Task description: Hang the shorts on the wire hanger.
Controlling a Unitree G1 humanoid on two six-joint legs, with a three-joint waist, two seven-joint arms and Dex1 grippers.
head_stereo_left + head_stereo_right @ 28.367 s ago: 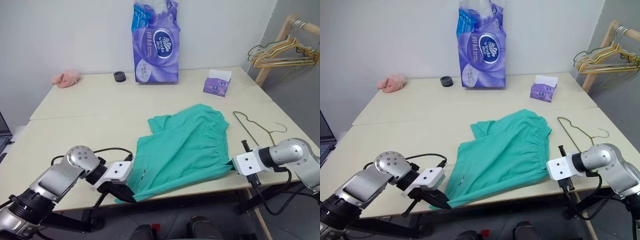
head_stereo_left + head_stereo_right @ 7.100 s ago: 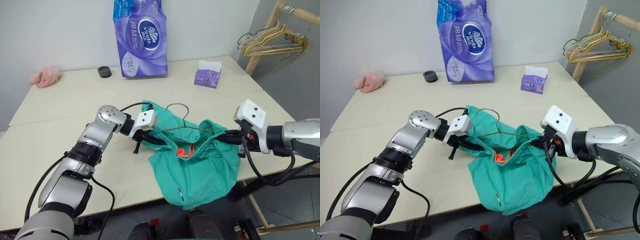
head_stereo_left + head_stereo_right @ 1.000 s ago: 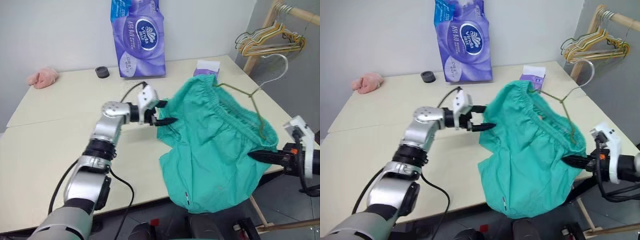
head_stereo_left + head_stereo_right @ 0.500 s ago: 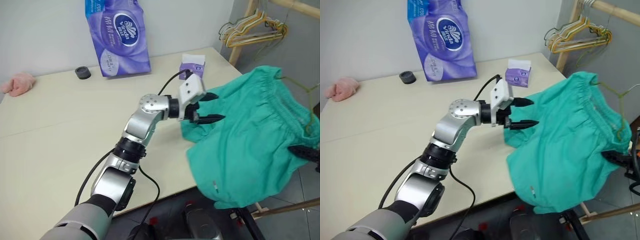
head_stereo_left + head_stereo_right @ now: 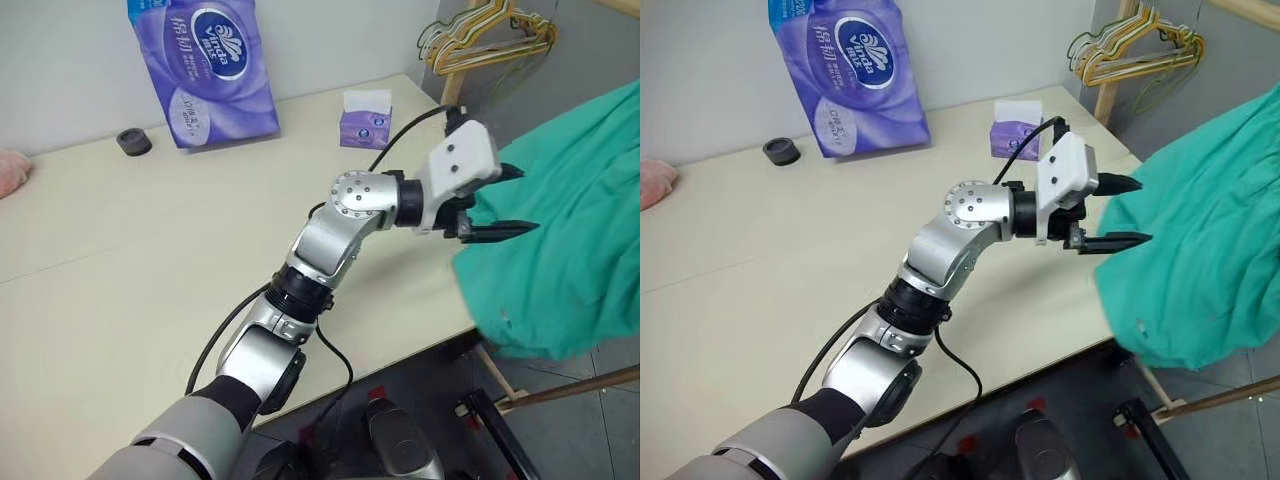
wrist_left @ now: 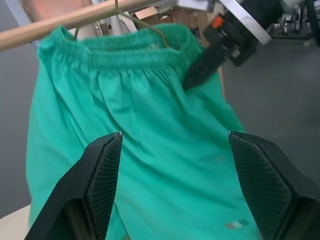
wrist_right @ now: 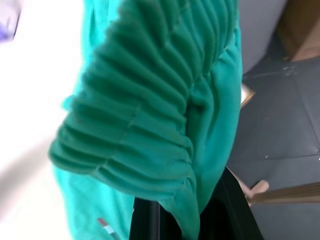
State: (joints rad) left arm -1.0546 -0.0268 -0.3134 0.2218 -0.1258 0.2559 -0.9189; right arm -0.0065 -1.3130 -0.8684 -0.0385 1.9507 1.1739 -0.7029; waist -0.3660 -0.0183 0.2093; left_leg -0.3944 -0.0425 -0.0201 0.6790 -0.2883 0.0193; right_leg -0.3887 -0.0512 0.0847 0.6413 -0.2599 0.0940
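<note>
The teal shorts (image 5: 575, 240) hang in the air past the table's right edge, waistband (image 6: 125, 52) uppermost. The thin wire hanger (image 6: 150, 30) runs through the waistband, and its hook rises to a wooden bar (image 6: 75, 20); I cannot tell whether it rests on it. My right gripper (image 6: 197, 75) is shut on the waistband's corner, and the gathered cloth drapes over its black fingers (image 7: 145, 220). My left gripper (image 5: 520, 200) reaches out level towards the shorts' near edge. It is open, with nothing between its fingers (image 6: 107, 180).
On the beige table (image 5: 150, 260) stand a purple tissue pack (image 5: 205, 70), a small tissue box (image 5: 365, 120) and a black ring (image 5: 130, 140). A pink cloth (image 5: 10, 170) lies at the left edge. Bunched hangers (image 5: 480, 30) hang on a wooden rack behind.
The view has swung right. My left gripper has moved right and up after the shorts and has opened. My right gripper has carried the shorts farther right and higher.
</note>
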